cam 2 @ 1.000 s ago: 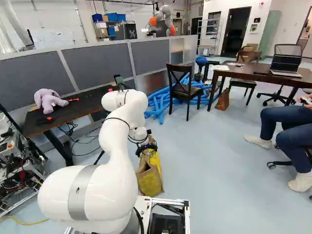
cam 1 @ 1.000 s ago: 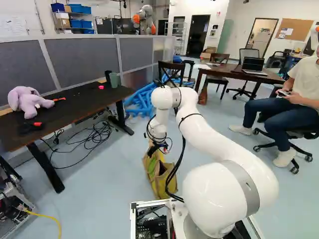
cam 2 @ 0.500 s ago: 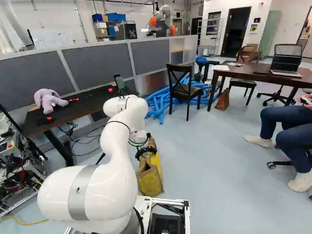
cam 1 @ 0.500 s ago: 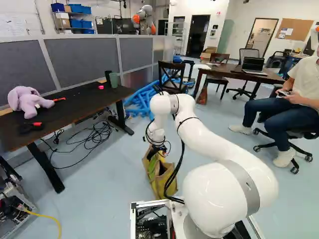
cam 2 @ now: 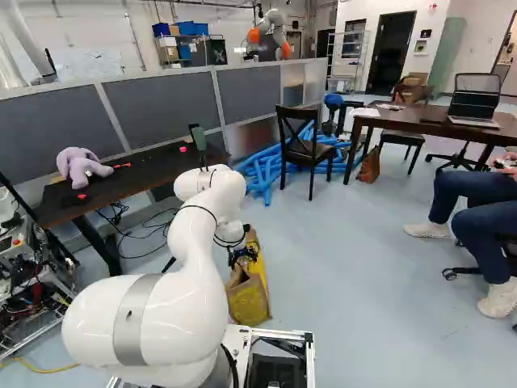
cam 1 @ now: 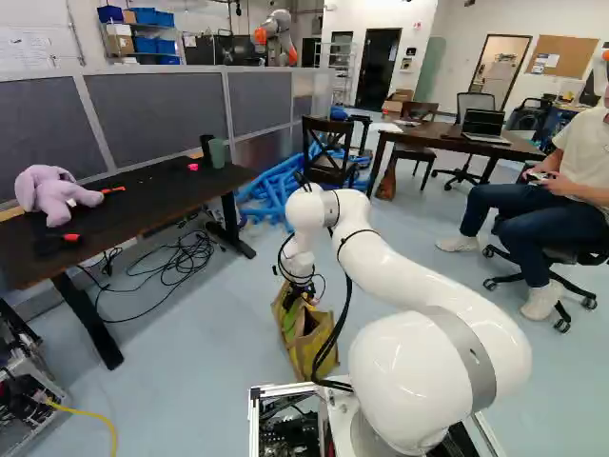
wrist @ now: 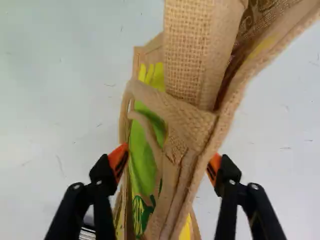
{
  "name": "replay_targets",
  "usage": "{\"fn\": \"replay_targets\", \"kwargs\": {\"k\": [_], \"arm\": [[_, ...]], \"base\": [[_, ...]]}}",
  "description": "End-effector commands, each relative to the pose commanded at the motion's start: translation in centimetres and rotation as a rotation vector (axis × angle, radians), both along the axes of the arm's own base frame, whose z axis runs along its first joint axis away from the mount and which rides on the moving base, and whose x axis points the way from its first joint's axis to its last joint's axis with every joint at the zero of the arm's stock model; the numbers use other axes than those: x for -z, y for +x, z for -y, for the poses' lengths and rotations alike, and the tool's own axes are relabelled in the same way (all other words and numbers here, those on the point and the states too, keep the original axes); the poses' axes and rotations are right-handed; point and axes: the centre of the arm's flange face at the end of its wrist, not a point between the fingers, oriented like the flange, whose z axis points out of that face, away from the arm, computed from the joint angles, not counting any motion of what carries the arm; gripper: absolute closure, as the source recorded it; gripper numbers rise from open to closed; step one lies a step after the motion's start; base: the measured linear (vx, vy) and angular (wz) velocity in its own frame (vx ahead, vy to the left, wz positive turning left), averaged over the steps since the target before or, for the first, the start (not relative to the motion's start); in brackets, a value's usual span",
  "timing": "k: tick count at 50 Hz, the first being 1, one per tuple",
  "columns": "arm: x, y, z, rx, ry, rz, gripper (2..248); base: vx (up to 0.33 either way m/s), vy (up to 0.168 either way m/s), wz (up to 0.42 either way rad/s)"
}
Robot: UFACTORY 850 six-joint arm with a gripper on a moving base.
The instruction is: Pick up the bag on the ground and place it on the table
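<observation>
My gripper is low at the mouth of the tan and yellow-green bag, which stands on the floor ahead of the base. In the right base view the same bag is just right of the arm. The wrist view has the gripper standing open and wide, one orange-padded finger on each side of the bag's gathered burlap top. Both pads are close to the fabric; firm contact cannot be made out. A dark table is at the left, another table at the back right.
A purple plush toy and a green cup sit on the left table. Blue tubes and a chair are farther ahead. A laptop rests on the back table. Another robot stands beyond the partition.
The arm's wrist has tilted and lowered a little, bringing the gripper down to the bag's top. The base and the bag look unmoved.
</observation>
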Motion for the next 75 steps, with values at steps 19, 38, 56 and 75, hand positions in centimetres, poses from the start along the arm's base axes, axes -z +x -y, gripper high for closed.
{"fn": "replay_targets", "kwargs": {"k": [19,38,56,75], "arm": [[0.0,0.0,0.0,0.000,0.000,0.000,181],[-1.1,0.0,-0.1,-0.001,0.000,0.000,229],[-3.8,-0.5,-1.7,-0.030,-0.001,-0.005,229],[-6.7,-1.8,-3.8,-0.069,-0.003,-0.017,229]], "base": [[0.000,0.000,0.000],[0.000,0.000,0.000],[0.000,0.000,0.000],[0.000,0.000,0.000]]}}
